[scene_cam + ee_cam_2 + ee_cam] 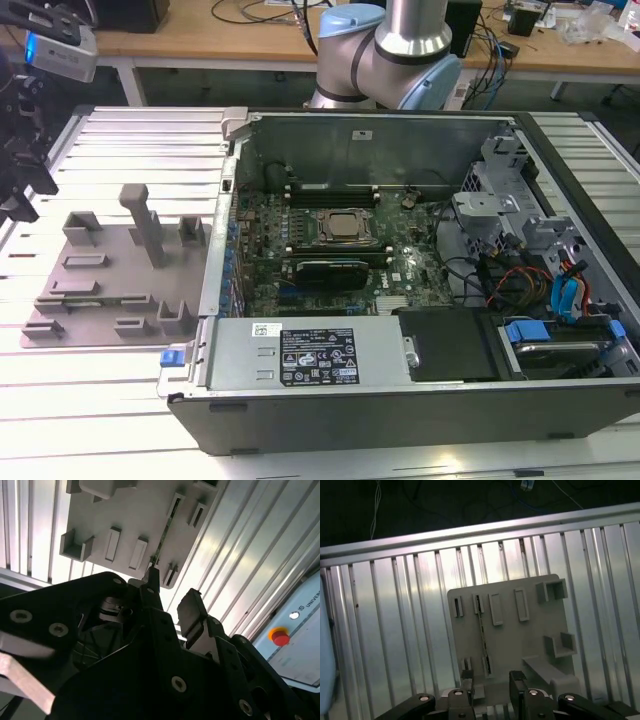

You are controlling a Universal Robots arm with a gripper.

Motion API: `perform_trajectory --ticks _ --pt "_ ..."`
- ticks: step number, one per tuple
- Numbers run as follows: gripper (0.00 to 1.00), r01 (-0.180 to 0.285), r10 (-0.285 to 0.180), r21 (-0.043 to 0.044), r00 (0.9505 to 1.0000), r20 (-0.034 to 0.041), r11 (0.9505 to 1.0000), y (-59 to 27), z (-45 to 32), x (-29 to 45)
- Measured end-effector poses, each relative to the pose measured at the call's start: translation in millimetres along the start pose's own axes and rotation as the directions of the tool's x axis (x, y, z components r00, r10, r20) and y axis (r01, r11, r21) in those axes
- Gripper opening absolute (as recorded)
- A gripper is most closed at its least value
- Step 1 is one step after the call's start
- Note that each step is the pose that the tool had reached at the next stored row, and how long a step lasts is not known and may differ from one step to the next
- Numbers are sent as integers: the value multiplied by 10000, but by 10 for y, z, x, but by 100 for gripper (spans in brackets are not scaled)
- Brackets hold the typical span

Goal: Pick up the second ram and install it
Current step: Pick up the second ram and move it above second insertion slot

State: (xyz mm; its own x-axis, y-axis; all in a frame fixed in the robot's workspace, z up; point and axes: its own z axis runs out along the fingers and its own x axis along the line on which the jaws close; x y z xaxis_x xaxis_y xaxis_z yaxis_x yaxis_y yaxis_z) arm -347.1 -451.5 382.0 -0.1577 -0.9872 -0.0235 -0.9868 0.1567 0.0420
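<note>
The second ram [482, 636] is a thin dark stick standing on edge in the slots of the grey holder plate [520, 645]; the second wrist view shows it too, the ram [167, 527] on the plate [135, 510]. My gripper [492, 682] hovers above the plate, open, one finger [467, 681] near the end of the stick and nothing between the jaws. In the second wrist view the gripper [170, 594] is apart from the ram. In the exterior view the gripper [25, 185] hangs over the left end of the plate [110, 275].
An open computer case [420, 400] lies at the exterior view's right, with the motherboard [330, 270], the CPU socket [342, 226] and memory slots [330, 190] beside it. Tall grey blocks [145, 225] rise from the holder plate. A ribbed metal table [130, 380] carries everything.
</note>
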Motion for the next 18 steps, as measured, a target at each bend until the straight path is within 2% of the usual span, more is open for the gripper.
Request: perform_trajectory --ticks 5,8,15,18 --pt "40 -43 43 1 10000 2 10000 0 5 1" --pt "40 -44 44 0 10000 1 10000 -3 60 1" --pt "40 -43 43 1 10000 -1 10000 -5 111 3" --pt "40 -43 43 3 10000 0 10000 -8 183 4"
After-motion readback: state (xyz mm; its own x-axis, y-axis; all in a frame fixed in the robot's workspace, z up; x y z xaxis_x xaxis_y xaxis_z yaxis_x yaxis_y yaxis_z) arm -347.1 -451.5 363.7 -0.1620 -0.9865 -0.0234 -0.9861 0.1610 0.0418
